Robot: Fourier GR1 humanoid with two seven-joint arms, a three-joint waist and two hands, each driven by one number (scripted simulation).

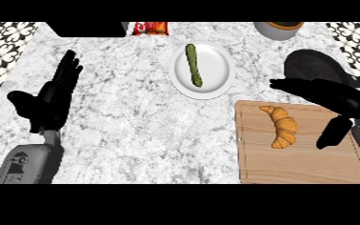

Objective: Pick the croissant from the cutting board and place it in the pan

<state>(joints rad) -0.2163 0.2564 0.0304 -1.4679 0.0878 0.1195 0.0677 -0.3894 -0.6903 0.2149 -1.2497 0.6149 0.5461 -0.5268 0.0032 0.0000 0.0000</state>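
Counter: we look down on a grey-white marbled top, with patterned tile showing at both upper corners.
Cutting board: a pale wooden board sits at our 4 o'clock, running off the right edge.
Croissant: the croissant lies on the board's upper half, curved, untouched, with no finger on it.
Pan: a dark round pan sits at 2 o'clock, just beyond the board's far edge and partly hidden by our right hand.
Right hand: our right hand hangs over the board's far right corner, fingers held together, pointing left above the croissant, thumb hanging down at its right, holding nothing.
Left hand: our left hand rests at 9 o'clock, fingers straight and up, empty.
Other things: a white plate carrying a green pickle sits at 12 o'clock; a grey bowl at 1 o'clock; a red packet and a black box at 11 o'clock.
Step in hand: we judge it the approach, before any grasp.
Next move: we need to lower the right hand, bracket the croissant between fingers and thumb, close, lift, and carry it the short way toward 2 o'clock into the pan.
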